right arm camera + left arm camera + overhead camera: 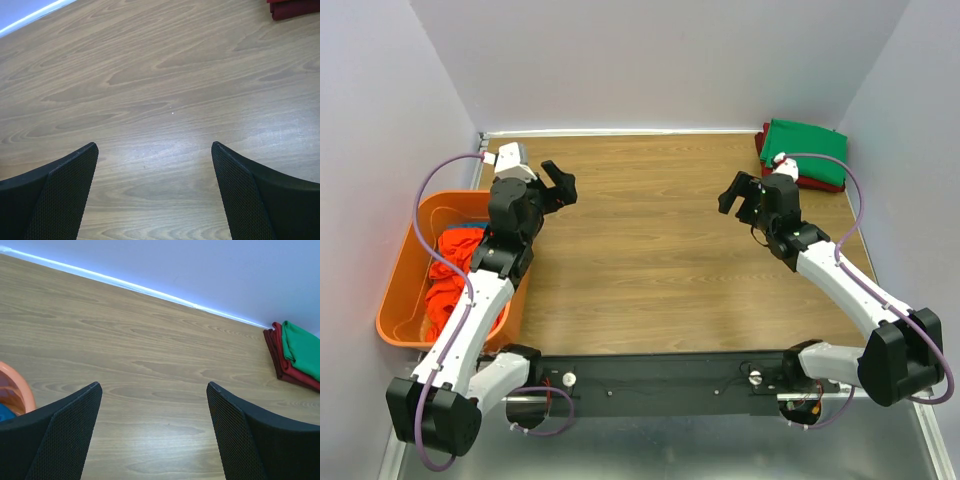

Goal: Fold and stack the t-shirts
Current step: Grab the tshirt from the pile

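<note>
While above table [650, 260], both jaws wide, empty.

Between my left gripper [563, 186] and my right gripper [733, 197], both with jaws spread wide above the wood, the bare table [640, 260] gives broad room to pass. In the far right corner the green t-shirt [807, 147] lies folded on the dark red t-shirt [275, 352], close to the back wall [650, 60]. At the left edge stands the orange basket [398, 285], near the left wall [370, 150].
</note>
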You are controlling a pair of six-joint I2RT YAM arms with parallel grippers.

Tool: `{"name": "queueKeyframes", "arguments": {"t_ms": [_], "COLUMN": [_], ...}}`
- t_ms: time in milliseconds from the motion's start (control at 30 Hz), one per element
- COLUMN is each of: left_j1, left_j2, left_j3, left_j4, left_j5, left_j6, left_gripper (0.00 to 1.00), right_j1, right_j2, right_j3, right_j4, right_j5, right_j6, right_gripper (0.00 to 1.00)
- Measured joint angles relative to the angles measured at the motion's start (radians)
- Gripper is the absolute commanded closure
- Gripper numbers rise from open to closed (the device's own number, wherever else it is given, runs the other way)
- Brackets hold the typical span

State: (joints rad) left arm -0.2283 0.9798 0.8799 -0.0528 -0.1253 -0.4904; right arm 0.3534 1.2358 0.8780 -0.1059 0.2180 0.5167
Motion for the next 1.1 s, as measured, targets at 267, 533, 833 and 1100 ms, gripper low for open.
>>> {"name": "queueKeyframes", "arguments": {"t_ms": [267, 533, 833, 1100], "left_j1": [0.000, 0.015, 0.266, 0.522], "left_j2": [0.032, 0.103, 0.159, 0.222], "left_j3": [0.109, 0.275, 0.262, 0.097], "left_j4": [-0.123, -0.348, -0.531, -0.497], "left_j5": [-0.094, -0.321, -0.452, -0.377], "left_j6": [-0.007, -0.071, -0.132, -0.167], "left_gripper": [0.08, 0.03, 0.03, 0.10], "right_j1": [0.000, 0.000, 0.000, 0.000], "right_j2": [0.000, 0.000, 0.000, 0.015], "right_j3": [0.000, 0.004, 0.008, 0.017], "right_j4": [-0.002, -0.016, -0.019, -0.023], "right_j5": [-0.019, -0.071, -0.131, -0.168], "right_j6": [-0.001, 0.002, 0.008, 0.011], "right_gripper": [0.00, 0.00, 0.00, 0.00]}}
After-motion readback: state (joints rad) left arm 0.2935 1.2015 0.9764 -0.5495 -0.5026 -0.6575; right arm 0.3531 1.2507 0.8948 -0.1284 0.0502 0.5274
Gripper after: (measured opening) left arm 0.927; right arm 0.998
